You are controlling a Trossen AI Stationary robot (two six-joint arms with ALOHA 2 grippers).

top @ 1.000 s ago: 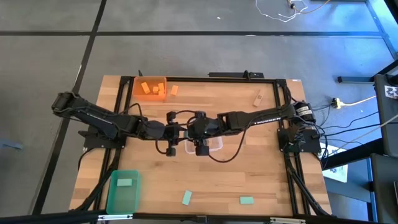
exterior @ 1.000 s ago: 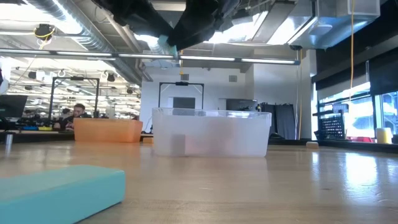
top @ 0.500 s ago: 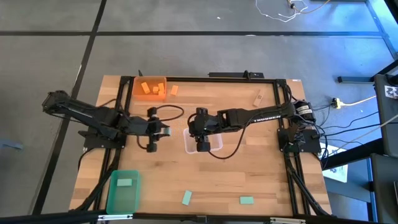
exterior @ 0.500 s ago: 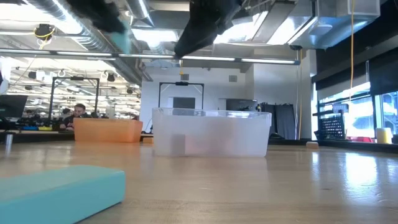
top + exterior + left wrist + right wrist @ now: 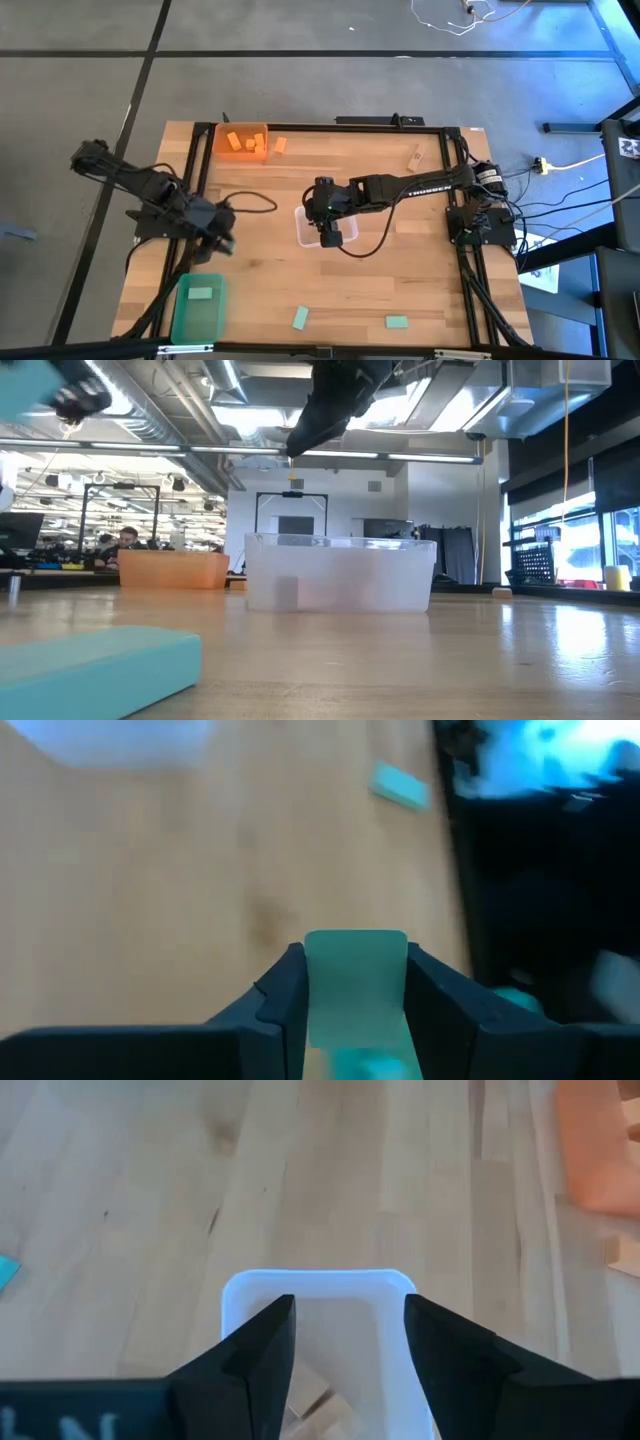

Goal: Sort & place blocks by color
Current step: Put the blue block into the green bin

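Observation:
My left gripper (image 5: 222,240) is shut on a mint green block (image 5: 355,985) over the table's left part, just beyond the green bin (image 5: 180,318), where one green block (image 5: 200,294) lies. My right gripper (image 5: 328,232) hangs open above the clear bin (image 5: 315,1285), which holds tan blocks (image 5: 312,1402). The orange bin (image 5: 241,141) at the far left holds orange blocks, and one orange block (image 5: 280,145) lies beside it. A tan block (image 5: 414,157) lies at the far right. Two green blocks (image 5: 300,318) (image 5: 397,322) lie near the front edge. My left gripper pinches the green block by two opposite sides (image 5: 316,990) between its two fingers. The fingers slant downward. The block is lifted clear of the table and sticks out a little past the fingertips.
In the low view a green block (image 5: 90,670) lies close in the foreground, with the clear bin (image 5: 340,572) and the orange bin (image 5: 172,569) behind it. Black frame rails (image 5: 196,170) run along the table's sides. Bare wood lies between the bins.
My left gripper has carried the green block from beside the clear bin toward the table's left and near edges, ending close to the green bin. It has also turned and tipped downward on the way. The block has stayed in its hold.

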